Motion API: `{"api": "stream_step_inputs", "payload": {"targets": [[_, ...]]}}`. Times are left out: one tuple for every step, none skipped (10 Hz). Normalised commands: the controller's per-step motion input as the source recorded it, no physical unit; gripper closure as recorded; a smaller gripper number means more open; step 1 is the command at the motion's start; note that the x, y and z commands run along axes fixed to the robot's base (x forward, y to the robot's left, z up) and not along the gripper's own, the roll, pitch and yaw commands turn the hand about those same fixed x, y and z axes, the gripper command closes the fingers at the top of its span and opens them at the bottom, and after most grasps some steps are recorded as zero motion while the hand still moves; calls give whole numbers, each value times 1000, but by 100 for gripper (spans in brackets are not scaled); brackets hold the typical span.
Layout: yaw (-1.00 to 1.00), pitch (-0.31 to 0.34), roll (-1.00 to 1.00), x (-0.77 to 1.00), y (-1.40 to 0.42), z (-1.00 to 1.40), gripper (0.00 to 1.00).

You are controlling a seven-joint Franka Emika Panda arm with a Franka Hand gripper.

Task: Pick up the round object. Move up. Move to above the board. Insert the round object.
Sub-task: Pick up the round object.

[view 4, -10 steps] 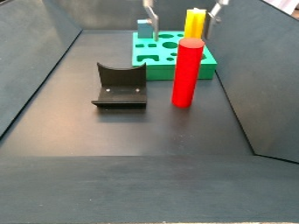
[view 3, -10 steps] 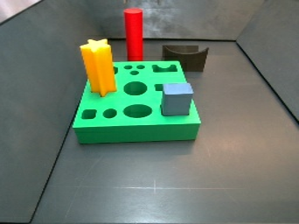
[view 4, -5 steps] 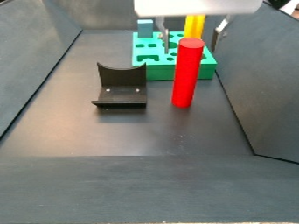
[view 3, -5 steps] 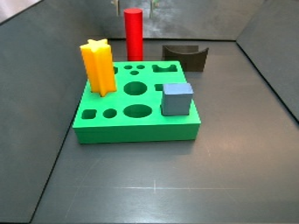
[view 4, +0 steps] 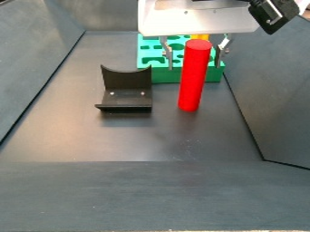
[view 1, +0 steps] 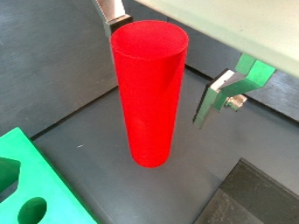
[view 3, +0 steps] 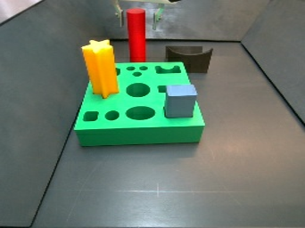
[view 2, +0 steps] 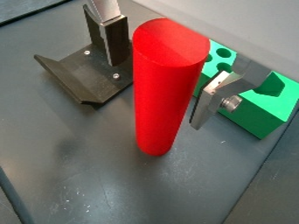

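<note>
The round object [view 1: 149,92] stands upright on the dark floor, just off the board [view 3: 137,111] – near the dark arch block [view 4: 123,88]. The gripper [view 2: 156,68] is down around its top, jaws wide, 2 silver fingers [view 1: 216,96] flanking the peg with visible gaps, not clamping. On the board: a yellow star peg [view 3: 100,68] and a grey-blue cube [view 3: 180,100] – both upright.
</note>
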Motion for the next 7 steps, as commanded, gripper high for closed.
{"api": "stream_step_inputs", "payload": {"targets": [[0, 0, 0, 0, -46, 0, 0], [3, 0, 0, -14, -57, 0, 0], [9, 0, 0, -14, 0, 0, 0], [26, 0, -21, -43, -71, -34, 0], [51, 0, 0, -66, -109, -20, 0], [26, 0, -1, -29, -97, -20, 0], [0, 0, 30, 0, -49, 0, 0]]}}
